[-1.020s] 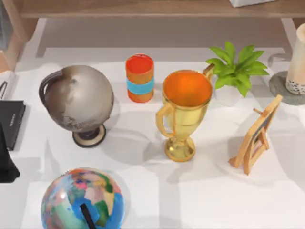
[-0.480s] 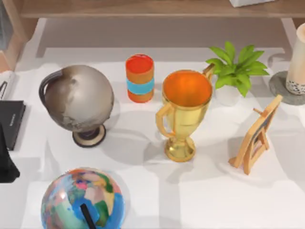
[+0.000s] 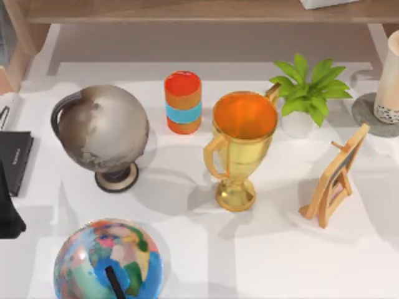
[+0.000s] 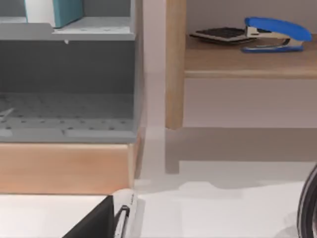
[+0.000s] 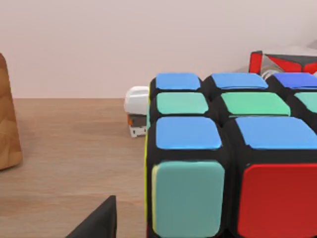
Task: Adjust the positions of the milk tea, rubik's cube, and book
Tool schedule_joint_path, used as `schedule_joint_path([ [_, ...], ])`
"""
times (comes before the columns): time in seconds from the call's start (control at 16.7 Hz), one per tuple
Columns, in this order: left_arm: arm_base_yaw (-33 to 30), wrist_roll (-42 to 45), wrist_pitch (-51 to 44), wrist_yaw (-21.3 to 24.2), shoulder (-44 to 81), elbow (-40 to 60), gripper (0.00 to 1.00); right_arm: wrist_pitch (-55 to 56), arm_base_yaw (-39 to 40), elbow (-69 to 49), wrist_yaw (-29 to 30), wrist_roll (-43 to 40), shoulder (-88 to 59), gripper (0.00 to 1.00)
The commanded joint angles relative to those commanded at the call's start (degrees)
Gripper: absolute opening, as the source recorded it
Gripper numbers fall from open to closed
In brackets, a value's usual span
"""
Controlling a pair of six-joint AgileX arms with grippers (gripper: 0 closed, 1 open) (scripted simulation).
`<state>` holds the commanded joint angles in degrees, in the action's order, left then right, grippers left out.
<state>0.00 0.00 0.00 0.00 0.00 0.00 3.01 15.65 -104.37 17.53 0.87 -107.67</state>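
My right gripper [image 5: 96,225] is up at a wooden shelf [image 5: 64,148], and I cannot tell if it is open or closed. The rubik's cube [image 5: 233,168] sits on that shelf just in front of it, very close and a bit off to one side, not touching it that I can see. I think this is the thing to pick next, and my right arm is the nearer one by far. The cube is the same on all sides, so it has no long way; I would just need to line up square with a flat face. It has a black grid with blue, green, teal and red squares, and a thin yellow side. Behind it lie a small white thing [image 5: 136,106] and a red thing [image 5: 277,62]. My left gripper [image 4: 91,225] waits at the left edge of the bench [image 3: 268,249]; I cannot tell its state either. Far from it, the book [image 4: 67,10] stands on a grey rack [image 4: 69,34], teal with pale pages. The milk tea [image 3: 389,81] stands on a grey mat [image 3: 365,112] at the far right of the bench.
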Motion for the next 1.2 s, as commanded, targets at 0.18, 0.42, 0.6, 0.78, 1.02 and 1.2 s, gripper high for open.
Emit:
schedule_joint_path([
  [0.18, 0.0, 0.0, 0.0, 0.0, 0.0, 0.0, 1.00, 0.9, 0.6, 3.8, 0.4, 0.0, 2.8, 1.00],
  [0.42, 0.0, 0.0, 0.0, 0.0, 0.0, 0.0, 1.00, 1.2, 0.8, 4.6, 0.5, 0.0, 3.5, 1.00],
  [0.6, 0.0, 0.0, 0.0, 0.0, 0.0, 0.0, 1.00, 1.0, 0.4, 4.7, 0.4, 0.0, 3.6, 1.00],
  [0.78, 0.0, 0.0, 0.0, 0.0, 0.0, 0.0, 1.00, 0.8, -0.1, 8.2, -0.2, -0.1, 7.0, 1.00],
  [1.02, 0.0, 0.0, 0.0, 0.0, 0.0, 0.0, 1.00, 0.5, -1.7, 17.2, -1.8, -0.2, 16.5, 1.00],
  [1.2, 0.0, 0.0, 0.0, 0.0, 0.0, 0.0, 1.00, 0.1, -3.3, 26.8, -3.4, -0.2, 26.5, 1.00],
])
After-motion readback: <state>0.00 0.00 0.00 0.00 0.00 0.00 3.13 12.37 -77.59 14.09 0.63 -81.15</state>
